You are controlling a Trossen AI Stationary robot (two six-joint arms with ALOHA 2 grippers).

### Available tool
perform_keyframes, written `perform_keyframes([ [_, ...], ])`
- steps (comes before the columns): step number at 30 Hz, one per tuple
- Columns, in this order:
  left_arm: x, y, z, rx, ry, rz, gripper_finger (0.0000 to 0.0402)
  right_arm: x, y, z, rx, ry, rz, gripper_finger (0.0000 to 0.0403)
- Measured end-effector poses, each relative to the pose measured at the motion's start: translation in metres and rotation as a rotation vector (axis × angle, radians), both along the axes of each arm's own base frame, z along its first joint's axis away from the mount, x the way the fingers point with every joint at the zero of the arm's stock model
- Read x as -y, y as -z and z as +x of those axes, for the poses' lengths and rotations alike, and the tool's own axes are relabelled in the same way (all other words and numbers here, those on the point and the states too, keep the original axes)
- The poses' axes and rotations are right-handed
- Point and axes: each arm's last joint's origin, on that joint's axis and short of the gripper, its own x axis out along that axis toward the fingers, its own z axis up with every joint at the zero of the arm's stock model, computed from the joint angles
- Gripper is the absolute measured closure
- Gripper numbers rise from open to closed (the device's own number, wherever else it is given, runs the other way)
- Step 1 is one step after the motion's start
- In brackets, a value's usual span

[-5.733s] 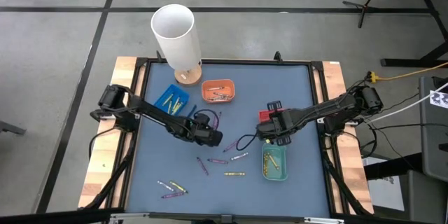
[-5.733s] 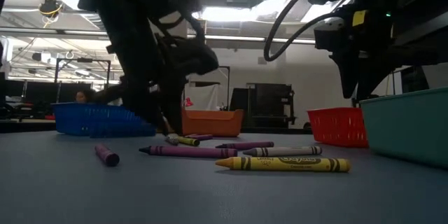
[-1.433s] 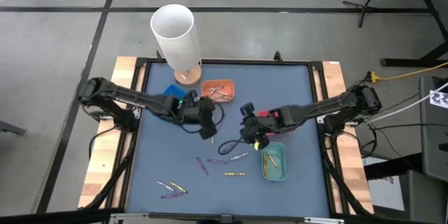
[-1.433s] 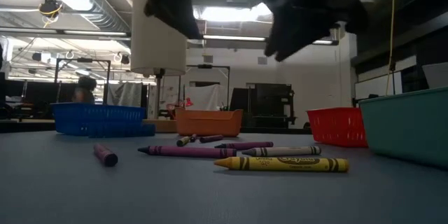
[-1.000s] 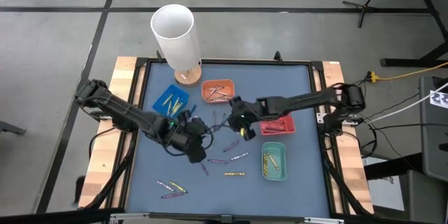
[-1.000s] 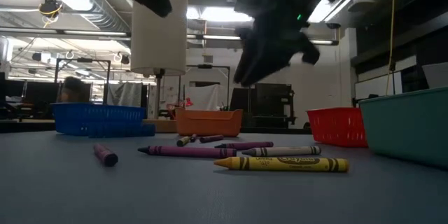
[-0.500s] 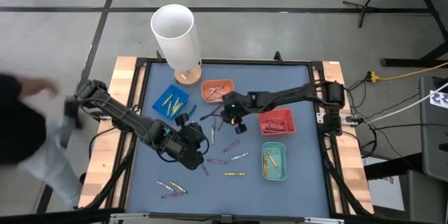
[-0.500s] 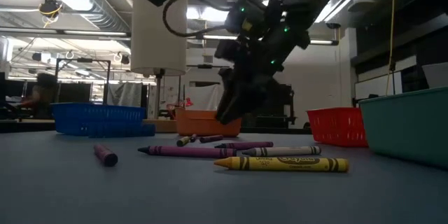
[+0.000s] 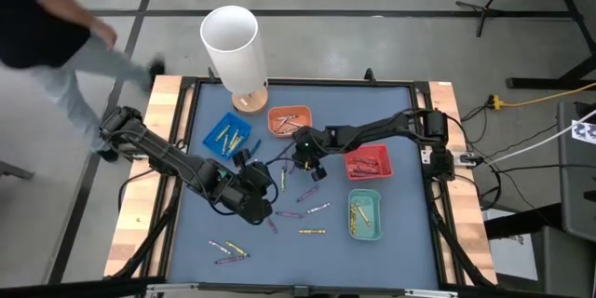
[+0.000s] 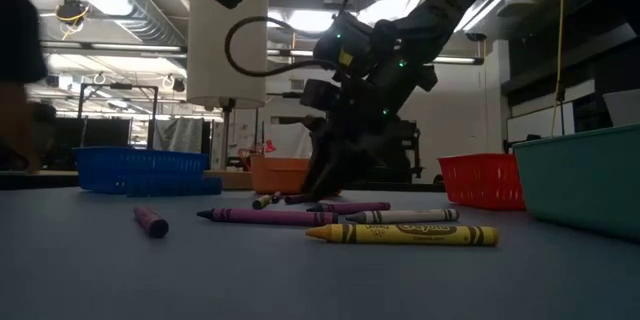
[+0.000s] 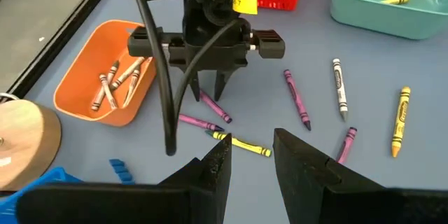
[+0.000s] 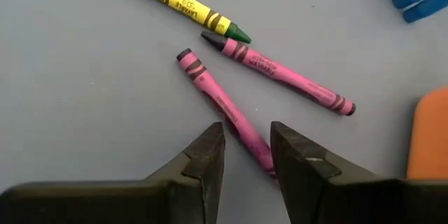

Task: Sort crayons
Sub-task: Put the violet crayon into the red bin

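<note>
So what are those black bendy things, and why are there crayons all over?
They are two robot arms sorting crayons into little trays. One camera looks down from above, one sits at table height, and one rides on each wrist. The right gripper hangs low with open jaws on either side of a purple crayon, not yet pinching it. The left gripper waits nearby, open and empty. More crayons lie loose on the blue table; some already sit in the orange tray.

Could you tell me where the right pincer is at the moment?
In the high view the right pincer is low over the mat mid-table, just below the orange tray, open astride a purple crayon.
</note>
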Motion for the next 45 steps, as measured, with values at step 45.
perform_keyframes([
  [45,-0.0006,-0.0002,0.0002,0.007,-0.010,0.019,0.0310,-0.0018,0.0009,-0.0073,-0.085,0.123,0.113,0.0378],
])
